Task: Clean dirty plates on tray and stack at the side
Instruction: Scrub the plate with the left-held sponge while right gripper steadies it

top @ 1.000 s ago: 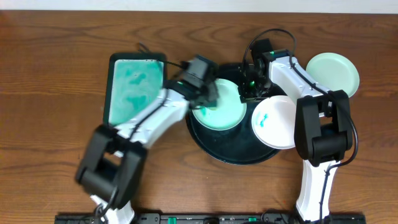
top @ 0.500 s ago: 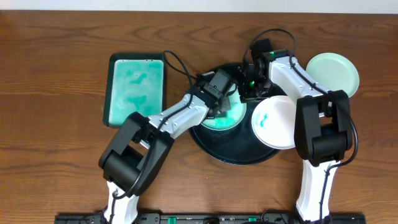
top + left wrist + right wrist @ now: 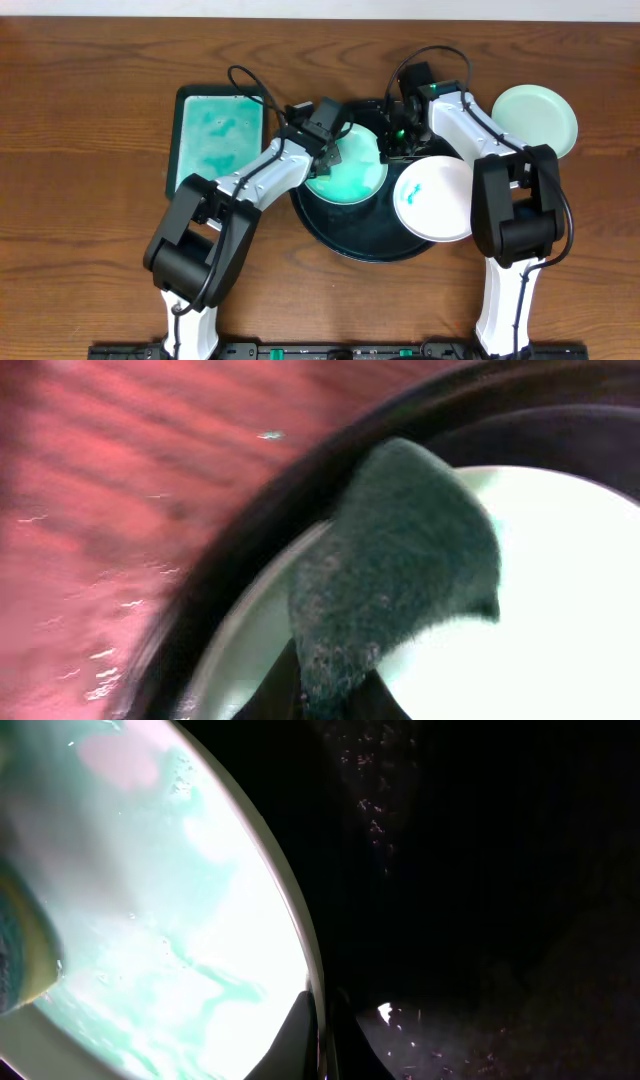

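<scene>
A pale mint-green plate (image 3: 352, 172) with teal smears lies at the back left of the round black tray (image 3: 372, 248). My left gripper (image 3: 328, 150) is shut on a dark sponge (image 3: 400, 570) pressed on the plate's left rim. My right gripper (image 3: 392, 140) is shut on the same plate's right rim (image 3: 316, 1010); the smeared plate fills the left half of the right wrist view (image 3: 150, 900). A white plate (image 3: 436, 198) with a small teal smear lies on the tray's right side. A second mint-green plate (image 3: 536, 118) lies on the table at the far right.
A rectangular dark-rimmed teal-green tray (image 3: 216, 140) lies left of the black tray. Both arms cross over the tray's back half. Brown wooden table (image 3: 90, 250) surrounds everything.
My left gripper with the sponge has swept back and forth over the mint plate, now at its left rim. The black tray and white plate have shifted slightly left. The right gripper stays on the rim.
</scene>
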